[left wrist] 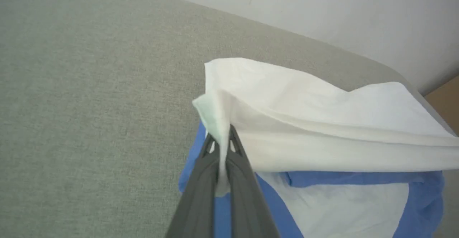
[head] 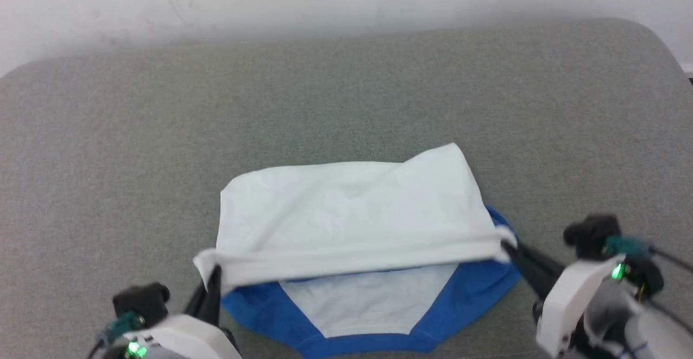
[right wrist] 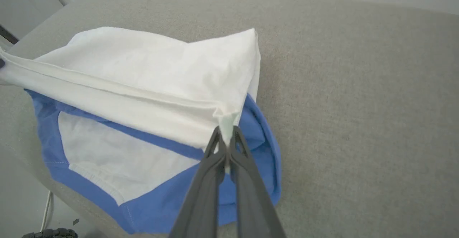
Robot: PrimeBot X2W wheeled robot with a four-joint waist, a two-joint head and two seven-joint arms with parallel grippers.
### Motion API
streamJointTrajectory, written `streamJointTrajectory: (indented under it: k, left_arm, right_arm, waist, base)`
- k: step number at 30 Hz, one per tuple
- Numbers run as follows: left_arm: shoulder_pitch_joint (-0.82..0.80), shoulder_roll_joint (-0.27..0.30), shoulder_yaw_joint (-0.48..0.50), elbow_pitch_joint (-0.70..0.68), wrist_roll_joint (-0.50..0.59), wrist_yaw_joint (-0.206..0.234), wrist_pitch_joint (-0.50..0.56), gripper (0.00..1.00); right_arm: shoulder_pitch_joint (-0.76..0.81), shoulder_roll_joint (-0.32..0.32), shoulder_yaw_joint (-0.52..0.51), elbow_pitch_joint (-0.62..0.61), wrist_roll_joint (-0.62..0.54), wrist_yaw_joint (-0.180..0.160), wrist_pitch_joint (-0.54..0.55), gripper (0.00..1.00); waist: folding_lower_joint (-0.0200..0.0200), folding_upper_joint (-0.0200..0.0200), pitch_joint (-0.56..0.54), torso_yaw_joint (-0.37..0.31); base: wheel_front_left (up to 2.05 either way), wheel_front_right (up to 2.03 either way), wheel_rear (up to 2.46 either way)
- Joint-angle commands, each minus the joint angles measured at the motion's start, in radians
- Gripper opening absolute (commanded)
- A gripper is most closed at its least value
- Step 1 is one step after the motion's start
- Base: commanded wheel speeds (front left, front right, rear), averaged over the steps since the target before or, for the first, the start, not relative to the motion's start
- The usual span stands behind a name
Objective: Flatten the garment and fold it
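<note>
Shirt (head: 352,207) lies on the surface (head: 346,88), half folded. Left fingers (head: 208,294) and right fingers (head: 528,264) each pinch a hem (head: 357,259) corner tight, holding it taut. Next, likely: lower hem evenly over blue sleeves (head: 471,288).

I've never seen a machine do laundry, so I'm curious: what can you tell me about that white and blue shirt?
The garment is a soft, thin-looking shirt, white with royal-blue sleeves, lying on a grey cloth-covered surface. A white edge is lifted and stretched into a taut band: the left gripper pinches one end, the right gripper the other. Below the band, blue and white cloth lies flat.
</note>
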Motion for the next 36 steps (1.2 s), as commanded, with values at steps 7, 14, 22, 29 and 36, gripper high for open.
streamJointTrajectory:
  k: [7, 14, 22, 29, 36]
  left_arm:
    - [0.046, -0.04, -0.057, 0.146, -0.017, -0.033, -0.013, 0.0]
    - [0.029, -0.063, -0.073, 0.294, -0.022, -0.062, -0.061, 0.38]
    - [-0.01, -0.073, -0.048, 0.307, -0.007, -0.074, -0.211, 1.0]
    - [-0.009, -0.069, 0.022, 0.185, 0.054, -0.036, -0.282, 1.0]
    - [-0.01, -0.103, 0.094, -0.003, 0.174, -0.041, -0.286, 1.0]
  right_arm:
    - [0.199, 0.115, -0.067, -0.003, -0.084, -0.002, 0.053, 0.0]
    - [0.28, 0.203, -0.11, 0.056, -0.159, -0.002, 0.046, 0.11]
    - [0.304, 0.246, -0.149, 0.012, -0.177, -0.002, -0.024, 1.0]
    - [0.336, 0.291, -0.27, -0.136, -0.199, -0.002, -0.063, 1.0]
    - [0.291, 0.281, -0.402, -0.124, -0.195, -0.002, 0.061, 1.0]
  waist:
    - [0.0003, 0.0, -0.01, -0.006]
    - [0.0003, 0.0, -0.003, -0.001]
    - [0.0003, 0.0, -0.011, 0.008]
    - [0.0003, 0.0, -0.033, 0.016]
    - [0.0003, 0.0, -0.029, 0.051]
  base:
    - [0.0, 0.0, 0.0]
    - [0.0, 0.0, 0.0]
    - [0.0, 0.0, 0.0]
    - [0.0, 0.0, 0.0]
    - [0.0, 0.0, 0.0]
